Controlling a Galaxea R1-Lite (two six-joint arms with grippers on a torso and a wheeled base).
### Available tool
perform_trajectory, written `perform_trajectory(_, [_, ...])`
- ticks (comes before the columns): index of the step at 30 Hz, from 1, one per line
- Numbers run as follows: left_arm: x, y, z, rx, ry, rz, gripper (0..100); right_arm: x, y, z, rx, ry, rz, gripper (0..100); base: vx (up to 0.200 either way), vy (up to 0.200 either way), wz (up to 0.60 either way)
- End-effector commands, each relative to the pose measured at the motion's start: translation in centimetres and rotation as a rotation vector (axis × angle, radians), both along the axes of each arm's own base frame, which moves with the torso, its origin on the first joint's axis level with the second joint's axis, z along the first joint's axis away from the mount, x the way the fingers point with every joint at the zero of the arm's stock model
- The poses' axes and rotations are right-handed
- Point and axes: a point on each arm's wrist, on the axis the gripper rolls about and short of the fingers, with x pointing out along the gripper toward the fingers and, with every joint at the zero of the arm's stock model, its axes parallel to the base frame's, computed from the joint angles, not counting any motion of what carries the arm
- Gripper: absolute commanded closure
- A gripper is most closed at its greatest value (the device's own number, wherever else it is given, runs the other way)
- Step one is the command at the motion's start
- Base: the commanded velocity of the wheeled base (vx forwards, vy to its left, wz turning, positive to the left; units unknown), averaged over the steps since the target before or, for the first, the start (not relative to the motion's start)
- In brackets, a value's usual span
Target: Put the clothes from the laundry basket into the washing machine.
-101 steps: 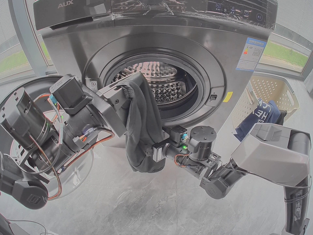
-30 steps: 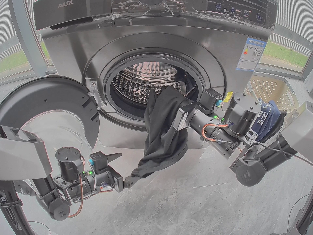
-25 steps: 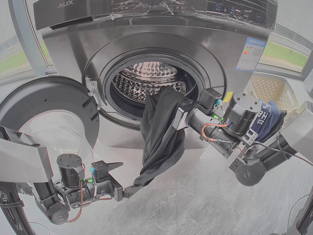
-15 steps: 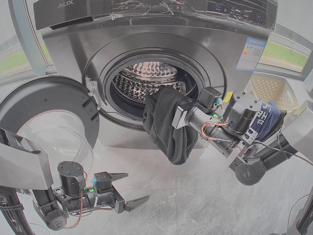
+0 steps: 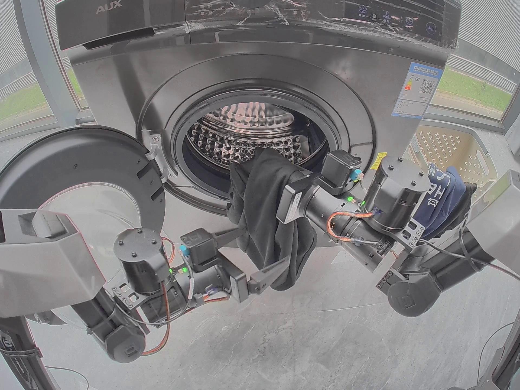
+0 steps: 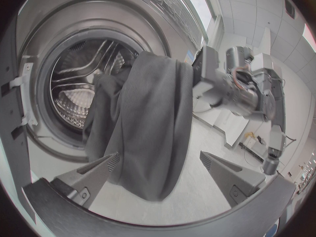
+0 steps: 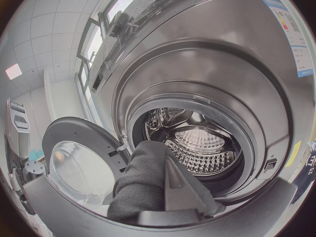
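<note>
Dark garment (image 5: 265, 212) — clamped in the right gripper (image 7: 171, 175) at the lower rim of the washing machine (image 5: 260, 66) port, upper fold at the mouth, remainder hanging outside. Left gripper (image 6: 158, 156) — jaws wide, straddling the hanging hem without gripping it. Door (image 5: 81, 163) open at the machine's left. Laundry basket (image 5: 466, 147) at the machine's right, blue garment (image 5: 441, 196) inside.

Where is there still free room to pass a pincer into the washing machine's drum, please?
Free: the drum mouth's upper left, between the hinge and the dark garment; also the floor beneath the arms. Crowded: the lower right rim, where the right pincer grips the garment and the open left pincer brackets its hanging end.
</note>
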Motion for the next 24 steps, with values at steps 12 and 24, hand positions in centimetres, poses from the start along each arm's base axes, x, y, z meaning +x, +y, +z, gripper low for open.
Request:
perform_trajectory(12, [6.0,-2.0,-2.3,-0.055,-0.011,0.116,0,-1.7,1.0,-0.2,-0.008,0.009,0.049,100,0.0,0.0,0.0])
perform_trajectory(24, [9.0,-1.4,-3.1,-0.065,-0.032,0.214,0,-3.9,0.3,-0.3,-0.027,0.03,0.078,100,0.0,0.0,0.0])
